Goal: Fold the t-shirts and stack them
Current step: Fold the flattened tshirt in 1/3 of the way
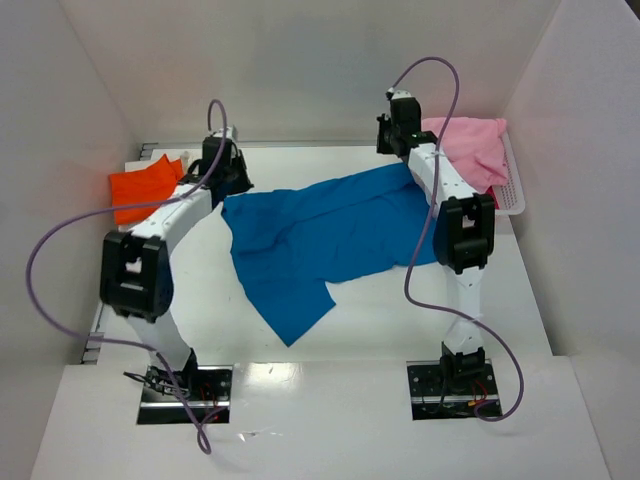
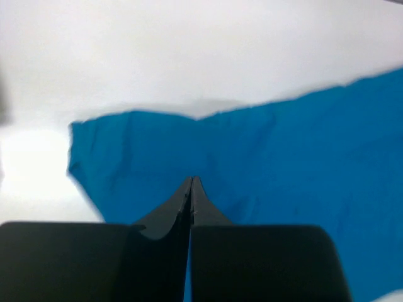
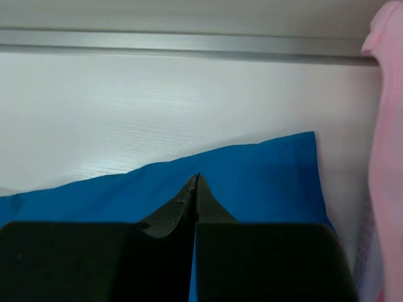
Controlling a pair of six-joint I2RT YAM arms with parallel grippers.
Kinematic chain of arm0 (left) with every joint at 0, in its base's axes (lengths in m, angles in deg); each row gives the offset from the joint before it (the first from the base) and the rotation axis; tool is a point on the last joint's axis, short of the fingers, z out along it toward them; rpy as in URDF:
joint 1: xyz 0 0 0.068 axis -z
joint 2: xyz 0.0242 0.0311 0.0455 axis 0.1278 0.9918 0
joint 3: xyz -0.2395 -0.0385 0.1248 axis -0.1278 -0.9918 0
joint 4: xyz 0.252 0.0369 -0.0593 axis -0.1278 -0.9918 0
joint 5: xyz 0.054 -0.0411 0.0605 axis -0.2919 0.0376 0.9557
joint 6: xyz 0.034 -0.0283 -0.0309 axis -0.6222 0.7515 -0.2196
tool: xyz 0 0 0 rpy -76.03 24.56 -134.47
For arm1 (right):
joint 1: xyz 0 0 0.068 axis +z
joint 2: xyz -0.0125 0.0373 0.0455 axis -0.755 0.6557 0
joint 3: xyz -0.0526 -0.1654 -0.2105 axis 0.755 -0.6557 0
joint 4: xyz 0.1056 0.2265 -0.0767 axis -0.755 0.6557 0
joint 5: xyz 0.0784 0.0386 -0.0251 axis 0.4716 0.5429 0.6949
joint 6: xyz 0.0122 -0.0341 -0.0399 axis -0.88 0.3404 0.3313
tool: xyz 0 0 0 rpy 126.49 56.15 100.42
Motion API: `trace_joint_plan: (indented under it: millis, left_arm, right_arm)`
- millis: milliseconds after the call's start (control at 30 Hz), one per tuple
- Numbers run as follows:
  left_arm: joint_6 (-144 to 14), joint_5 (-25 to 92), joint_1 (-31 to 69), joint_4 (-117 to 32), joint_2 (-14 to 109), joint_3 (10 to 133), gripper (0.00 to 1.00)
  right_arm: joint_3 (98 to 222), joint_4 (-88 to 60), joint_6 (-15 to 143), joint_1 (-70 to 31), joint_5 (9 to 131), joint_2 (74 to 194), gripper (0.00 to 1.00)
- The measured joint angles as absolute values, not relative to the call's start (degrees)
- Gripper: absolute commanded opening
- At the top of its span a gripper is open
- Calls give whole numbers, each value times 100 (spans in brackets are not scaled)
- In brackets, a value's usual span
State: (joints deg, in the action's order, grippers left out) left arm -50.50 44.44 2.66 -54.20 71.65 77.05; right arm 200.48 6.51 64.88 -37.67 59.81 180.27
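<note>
One blue tee [image 1: 320,240] is lying rumpled mid-counter [image 1: 380,320], spreading step in hand, left and right jaws sitting closed, seemingly empty above its far edge, the next move calling for pulling taut and flat before folding.

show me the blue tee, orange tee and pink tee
blue tee [image 1: 320,235] top view, middle of the spread cloth
orange tee [image 1: 140,188] top view, centre of the heap
pink tee [image 1: 472,142] top view, top of the pile

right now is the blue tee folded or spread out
Spread out, not folded: the blue t-shirt lies open and wrinkled across the white table.
</note>
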Motion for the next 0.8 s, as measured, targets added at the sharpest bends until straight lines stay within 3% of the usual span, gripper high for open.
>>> trace_joint_plan:
  millis: [233, 500, 633, 800]
  left_arm:
    - [-4717, 4492, 266, -5442, 8486, 7700, 0]
    - [-4503, 4696, 255, -5581, 8735, 7904, 0]
    - [-4444, 4786, 195, -5660, 8945, 8071, 0]
    - [-4329, 4855, 28, -5879, 9106, 8285, 0]
  right_arm:
    - [19793, 651, 6488, -3739, 5861, 18286, 2]
    - [19423, 595, 6491, -3736, 5823, 18286, 3]
    - [19335, 570, 6490, -3728, 5823, 18286, 10]
    - [19254, 564, 6491, -3697, 5805, 18286, 12]
